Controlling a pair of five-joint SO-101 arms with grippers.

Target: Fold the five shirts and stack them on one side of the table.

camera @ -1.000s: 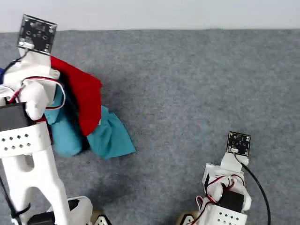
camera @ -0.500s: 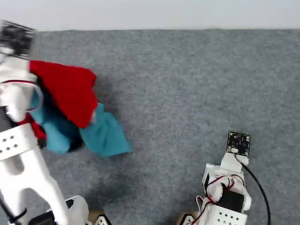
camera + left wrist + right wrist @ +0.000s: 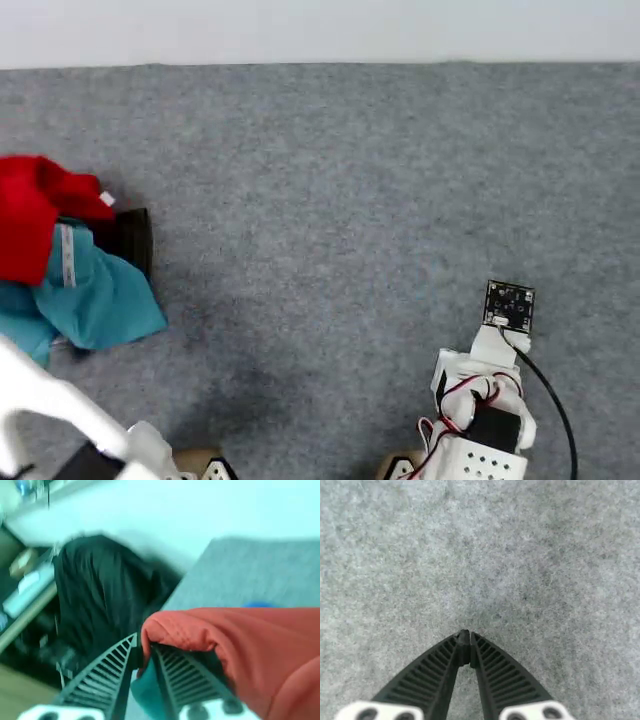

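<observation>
Presently clamping left gripper (image 3: 144, 647) on a fold of the red shirt (image 3: 240, 635), bunching it with teal shirt (image 3: 100, 295) and black shirt (image 3: 130, 235) at the left edge of the table (image 3: 380, 180). Hanging right gripper (image 3: 466, 641) pinched together, empty, over grey felt near the front edge.

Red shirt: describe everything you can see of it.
The red shirt is soft, plain red cloth. It is crumpled and unfolded, bunched at the left edge of the grey table in the high view. It lies partly on a teal shirt and meets a black garment beside it. In the left wrist view, the left pincer is closed on a rolled fold of it.
</observation>
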